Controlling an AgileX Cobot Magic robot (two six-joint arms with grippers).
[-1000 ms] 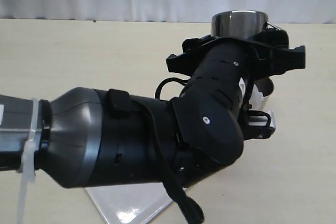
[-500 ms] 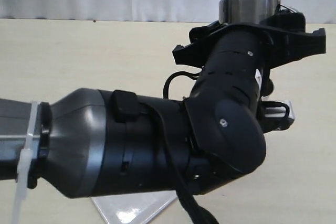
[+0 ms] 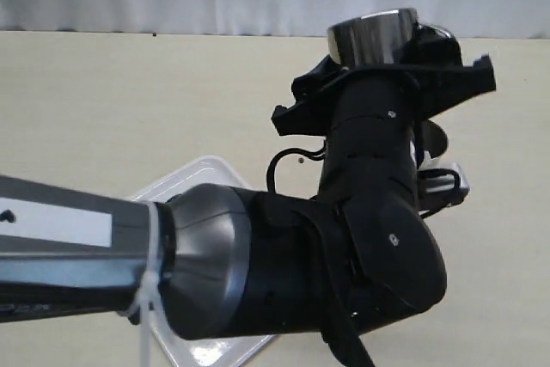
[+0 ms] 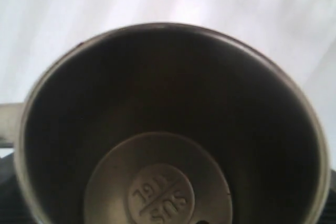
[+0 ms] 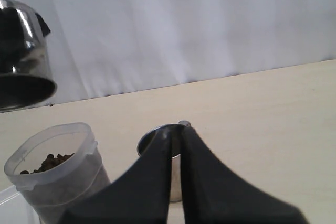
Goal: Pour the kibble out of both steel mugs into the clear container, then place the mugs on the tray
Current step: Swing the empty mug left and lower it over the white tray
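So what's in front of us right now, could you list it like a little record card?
left gripper: shut on first steel mug, held high, mouth turned downward, empty inside
right gripper: closed on nothing, short of second steel mug, which stands on the table; contents hidden
clear container: upright, kibble inside
tray: white, partly hidden behind left arm

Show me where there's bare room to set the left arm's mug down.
Tray: far corner bare beside the left arm. Table is bare beyond it and on the right side. Crowded below the raised steel mug: clear container and second steel mug cluster together.
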